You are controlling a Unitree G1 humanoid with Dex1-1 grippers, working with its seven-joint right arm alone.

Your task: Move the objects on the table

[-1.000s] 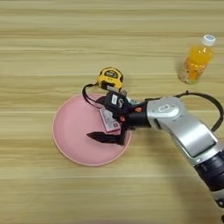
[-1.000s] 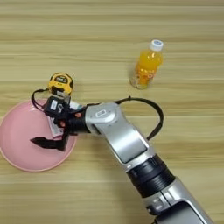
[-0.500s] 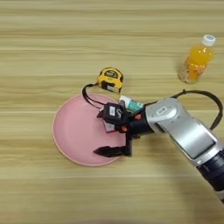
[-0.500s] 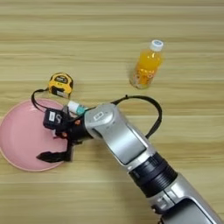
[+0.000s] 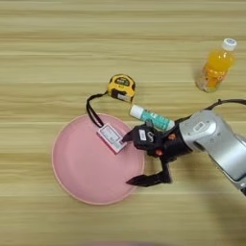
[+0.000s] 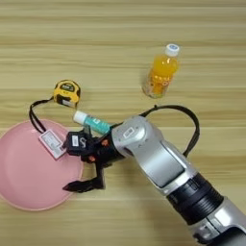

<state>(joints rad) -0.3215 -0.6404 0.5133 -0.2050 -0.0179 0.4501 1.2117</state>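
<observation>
A round pink plate (image 5: 86,168) lies left of centre on the table (image 5: 48,57). A small white-pink card (image 5: 111,137) rests flat on the plate's upper right part. My right gripper (image 5: 132,159) stands open over the plate's right rim, its upper fingertip just right of the card and nothing between its fingers. A white tube with a teal label (image 5: 153,117) lies just behind the gripper. The yellow tape measure (image 5: 121,87) sits above the plate, its black strap (image 5: 91,110) trailing onto the rim. The orange-juice bottle (image 5: 216,67) stands upright at the far right.
My silver forearm (image 6: 158,163) reaches in from the bottom right, with a black cable (image 6: 190,120) looping above it.
The card, earlier between my open fingers above the plate, now lies free on the plate. The gripper has drawn back to the right and a little toward me.
</observation>
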